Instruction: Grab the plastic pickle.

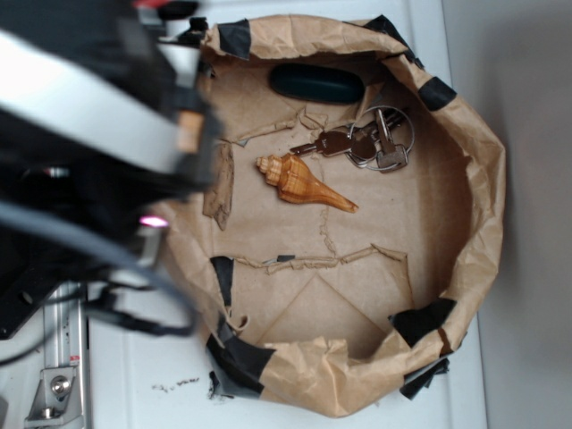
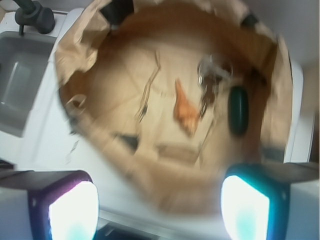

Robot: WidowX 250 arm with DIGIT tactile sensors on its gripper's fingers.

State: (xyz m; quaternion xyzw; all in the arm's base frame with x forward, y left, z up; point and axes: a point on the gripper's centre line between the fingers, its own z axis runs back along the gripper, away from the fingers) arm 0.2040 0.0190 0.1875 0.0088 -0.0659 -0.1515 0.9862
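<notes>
The plastic pickle [image 1: 316, 84] is a very dark green capsule lying at the far end of a brown paper-lined basin [image 1: 478, 192], close to its back wall. In the wrist view the pickle [image 2: 238, 111] lies at the right, blurred. An orange-brown seashell [image 1: 304, 181] lies in the middle, and a bunch of keys [image 1: 371, 141] lies between shell and pickle. My gripper [image 2: 159, 207] is open and empty, its two bright fingertips wide apart, high above the basin's left rim. In the exterior view the arm [image 1: 98, 134] is a blur at the left; the fingers are hidden.
The paper basin has crumpled raised walls patched with black tape [image 1: 237, 357]. It sits on a white counter [image 1: 500, 393]. A grey sink [image 2: 20, 85] with a black faucet [image 2: 35, 15] shows at the wrist view's left.
</notes>
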